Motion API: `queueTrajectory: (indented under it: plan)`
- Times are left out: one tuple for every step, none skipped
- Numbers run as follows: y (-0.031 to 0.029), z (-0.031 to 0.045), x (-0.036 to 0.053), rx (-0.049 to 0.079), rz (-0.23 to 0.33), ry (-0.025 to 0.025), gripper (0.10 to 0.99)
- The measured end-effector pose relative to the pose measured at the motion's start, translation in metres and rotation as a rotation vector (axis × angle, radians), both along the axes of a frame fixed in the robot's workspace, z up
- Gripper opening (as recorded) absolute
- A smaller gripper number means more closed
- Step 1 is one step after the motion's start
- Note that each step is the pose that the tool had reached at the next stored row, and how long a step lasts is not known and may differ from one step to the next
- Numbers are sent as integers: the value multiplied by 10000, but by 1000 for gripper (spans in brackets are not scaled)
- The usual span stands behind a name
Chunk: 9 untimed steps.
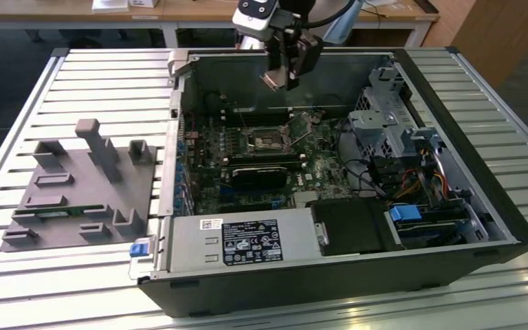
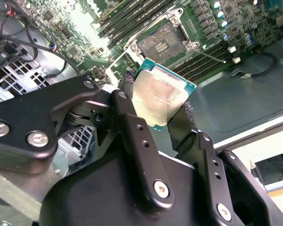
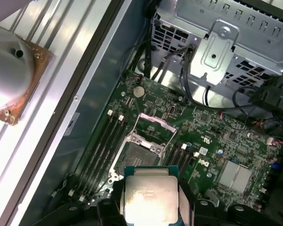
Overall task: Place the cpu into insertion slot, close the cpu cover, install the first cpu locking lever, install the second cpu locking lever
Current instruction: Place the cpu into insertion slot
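Slatted metal table (image 1: 53, 82) is carrying an open PC case (image 1: 337, 282), with the green motherboard (image 1: 211, 180) lying inside. Gripper (image 1: 280, 80) is hanging over the case, fingers clamping the square cpu (image 2: 161, 96) by two opposite edges, silver top facing both wrist cameras. Insertion slot (image 3: 137, 157) is sitting empty below it, cpu cover (image 3: 153, 126) standing flipped up.

Matte black pincer (image 2: 158, 99), bolted linkage arms (image 2: 52, 113), silver screw heads (image 2: 161, 189), pale grey wrist housing (image 1: 255, 17)
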State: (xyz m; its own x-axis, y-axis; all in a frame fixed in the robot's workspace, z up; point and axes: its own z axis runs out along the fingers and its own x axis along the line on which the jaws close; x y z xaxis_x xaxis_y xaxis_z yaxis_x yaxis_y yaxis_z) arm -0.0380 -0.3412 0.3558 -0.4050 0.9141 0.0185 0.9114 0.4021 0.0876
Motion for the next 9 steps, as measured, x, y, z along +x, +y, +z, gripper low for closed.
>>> queueTrajectory:
  plan:
    - [0, -3, 0, 0, -115, 0, 541]
    - [1, -6, 0, -1, -219, 0, 541]
    - [1, -10, 0, -1, -340, 0, 541]
    - [1, -14, -1, -2, -459, 0, 541]
    - [2, -17, -1, -2, -575, 0, 541]
    - [2, -21, 0, -2, -708, 0, 541]
    - [2, -24, -1, -3, -844, 1, 541]
    - [2, -28, -1, -3, -983, 1, 541]
    - [2, -31, -1, -3, -1119, 1, 541]
